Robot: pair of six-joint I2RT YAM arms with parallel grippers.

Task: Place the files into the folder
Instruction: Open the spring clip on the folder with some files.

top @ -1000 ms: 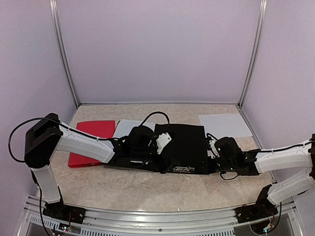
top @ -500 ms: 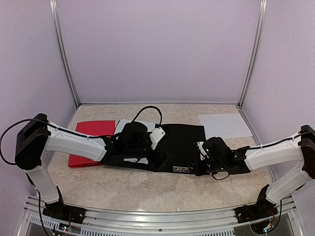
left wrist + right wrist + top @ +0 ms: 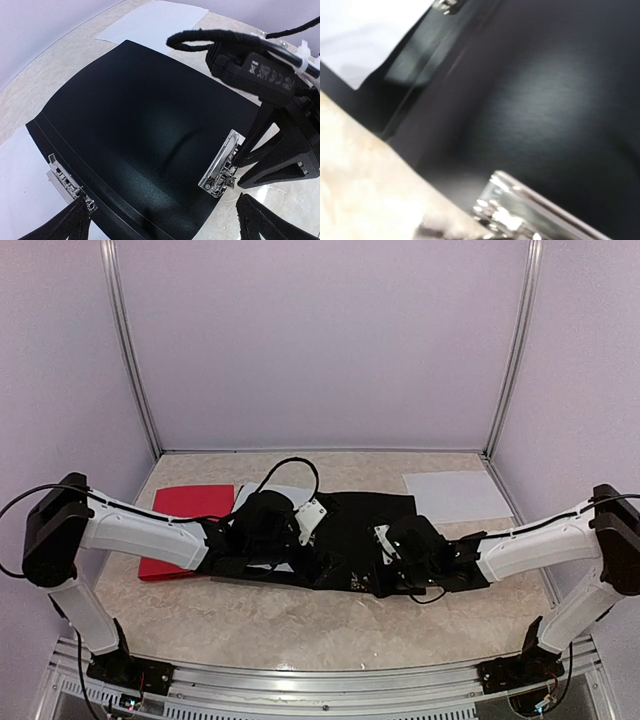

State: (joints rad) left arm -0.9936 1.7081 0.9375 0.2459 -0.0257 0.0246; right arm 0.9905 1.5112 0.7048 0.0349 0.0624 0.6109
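- Logged table [image 3: 250, 625]: beige stone-look top, work gathered at its middle.
- Noted black folder [image 3: 375, 515] lying open and flat at centre; a white sheet on its left inner side.
- Noted red folder [image 3: 190, 502] closed at left, out of the action.
- Counted two files, one outside the black folder, one on its left side. One white sheet [image 3: 455, 495] at far right, near the far corner. A second sheet [image 3: 20, 165] on the black folder's left inner side.
- Left gripper [image 3: 162, 200]: fingers spread wide, holding nothing, poised over the inner face.
- Right gripper [image 3: 245, 172]: tips at the near edge, right beside a metal clip [image 3: 220, 167]. Own view blurred; cannot tell whether pinching or parted.
- Judged step: readying the opened folder; one sheet already in it.
- Next move calls for picking one sheet, lifting its thin edge off the table, then sliding it flat onto the inner face without snagging the clips.
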